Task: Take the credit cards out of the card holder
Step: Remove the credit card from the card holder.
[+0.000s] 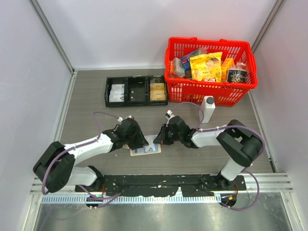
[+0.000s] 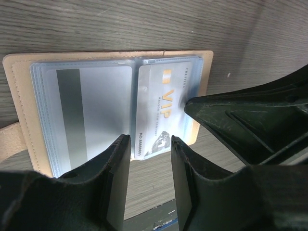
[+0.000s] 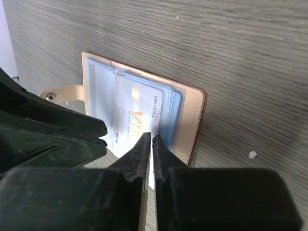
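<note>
The tan card holder (image 1: 146, 150) lies open on the table between my two grippers, its pale blue sleeves facing up (image 2: 14, 96) (image 3: 192, 120). A white VIP credit card (image 2: 159, 110) (image 3: 139, 110) sticks partly out of the right sleeve, toward the holder's middle fold. A pale card with a dark stripe (image 2: 91, 110) sits in the left sleeve. My left gripper (image 1: 140, 143) (image 2: 150, 142) is open and empty, its fingers over the holder's near edge. My right gripper (image 1: 159, 137) (image 3: 151, 137) is shut, its tip resting on the VIP card.
A black three-compartment tray (image 1: 136, 91) stands at the back. A red basket (image 1: 210, 70) full of packets is at the back right. A white bottle (image 1: 207, 109) stands in front of it, close to the right arm.
</note>
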You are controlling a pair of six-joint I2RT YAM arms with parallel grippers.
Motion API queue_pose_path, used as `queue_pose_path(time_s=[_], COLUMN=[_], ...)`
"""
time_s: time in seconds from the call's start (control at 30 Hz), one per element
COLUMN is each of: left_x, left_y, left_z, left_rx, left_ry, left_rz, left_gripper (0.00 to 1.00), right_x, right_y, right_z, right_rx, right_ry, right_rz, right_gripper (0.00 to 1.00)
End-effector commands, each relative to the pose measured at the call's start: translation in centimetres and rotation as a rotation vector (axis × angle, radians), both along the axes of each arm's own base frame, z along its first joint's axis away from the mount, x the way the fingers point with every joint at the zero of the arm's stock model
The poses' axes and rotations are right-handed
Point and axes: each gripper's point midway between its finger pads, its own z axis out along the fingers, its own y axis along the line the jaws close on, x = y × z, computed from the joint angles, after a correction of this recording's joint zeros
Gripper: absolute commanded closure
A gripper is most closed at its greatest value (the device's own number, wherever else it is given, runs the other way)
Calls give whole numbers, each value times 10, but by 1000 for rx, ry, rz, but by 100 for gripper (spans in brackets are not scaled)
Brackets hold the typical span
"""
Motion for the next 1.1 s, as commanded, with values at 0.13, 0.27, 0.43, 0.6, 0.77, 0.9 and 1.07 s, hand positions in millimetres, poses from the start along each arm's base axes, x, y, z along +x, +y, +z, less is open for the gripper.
queue_pose_path(time_s=[0.13,0.27,0.43,0.6,0.77,0.9,1.07], left_x=[6,3,3,6,15,17,16], left_y=[-3,0,-7,-12,-16,-21,-25], left_z=[-15,-25,-26,-6,30,54,51], left_rx=[25,52,-20,-121,-242,-338,-331], left_ry=[11,37,44,-11,-143,-211,-204], left_rz=[6,11,23,46,72,64,34], left_gripper=[58,59,60,66,69,70,70], right_x=[-18,-17,-17,-18,-18,-18,-18], right_y=[-25,-25,-25,-27,-26,-26,-25], right_z=[-42,-42,-42,-43,-43,-44,-44], right_rx=[-130,-129,-128,-130,-127,-128,-127], right_ry=[98,97,98,102,101,104,106], right_rz=[-11,-13,-13,-15,-12,-12,-8], right_gripper=[89,89,89,89,89,89,89])
